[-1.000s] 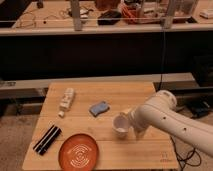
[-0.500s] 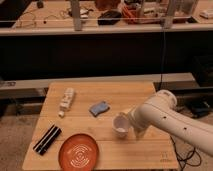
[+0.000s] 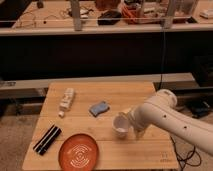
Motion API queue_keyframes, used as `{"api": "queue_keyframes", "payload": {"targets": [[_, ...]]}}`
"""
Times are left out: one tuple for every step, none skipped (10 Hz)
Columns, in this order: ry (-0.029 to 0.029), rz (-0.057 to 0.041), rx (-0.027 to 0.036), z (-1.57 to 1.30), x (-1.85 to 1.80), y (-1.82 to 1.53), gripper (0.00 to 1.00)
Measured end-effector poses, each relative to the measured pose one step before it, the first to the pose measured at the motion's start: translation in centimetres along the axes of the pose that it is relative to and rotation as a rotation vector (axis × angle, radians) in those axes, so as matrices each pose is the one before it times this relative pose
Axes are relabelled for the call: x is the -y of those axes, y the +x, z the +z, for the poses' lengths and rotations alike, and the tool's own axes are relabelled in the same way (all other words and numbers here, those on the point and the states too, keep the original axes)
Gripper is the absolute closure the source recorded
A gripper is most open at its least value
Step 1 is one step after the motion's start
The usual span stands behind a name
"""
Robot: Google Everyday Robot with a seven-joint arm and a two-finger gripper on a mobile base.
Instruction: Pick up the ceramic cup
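Cup: the ceramic cup (image 3: 121,125), white, sits right of centre on the wooden tabletop (image 3: 150,95).
Gripper: the gripper (image 3: 129,122) is right against the cup's right side, at the end of the white arm (image 3: 165,117) that reaches in from the right.
Gripper state: cannot tell how far open it is, nor whether it holds the cup.
Nearby: blue sponge (image 3: 99,108) behind-left of the cup; orange plate (image 3: 78,152) front-left.
Left side: white bottle (image 3: 66,100) lying down; black bar (image 3: 47,139) near the front-left edge.

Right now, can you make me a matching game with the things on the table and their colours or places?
Things:
1. ceramic cup
2. plate
3. sponge
4. end effector

Colours or places:
a. orange
b. blue
c. white
d. at the cup's right side

Pairs: 1-c, 2-a, 3-b, 4-d
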Motion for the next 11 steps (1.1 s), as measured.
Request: {"api": "queue_keyframes", "payload": {"targets": [[-0.00094,-0.00219,0.00127,-0.012,0.012,-0.029,0.2],[-0.00074,-0.00206,0.0037,-0.052,-0.012,-0.111,0.2],[-0.00078,-0.00101,0.00204,-0.032,-0.025,-0.05,0.2],[-0.00231,-0.00189,0.00286,0.016,-0.038,-0.019,0.2],[-0.00056,-0.00168,0.00094,-0.023,0.066,0.032,0.2],[-0.00137,-0.00266,0.00243,0.016,0.02,0.004,0.2],[-0.00138,-0.00278,0.00199,0.031,0.026,-0.015,0.2],[-0.0015,-0.00261,0.00247,0.011,0.01,-0.016,0.2],[-0.00252,-0.00425,0.00211,-0.011,0.007,-0.033,0.2],[-0.00067,-0.00508,0.00201,0.001,0.037,0.001,0.2],[-0.00056,-0.00456,0.0009,-0.022,0.021,0.037,0.2]]}}
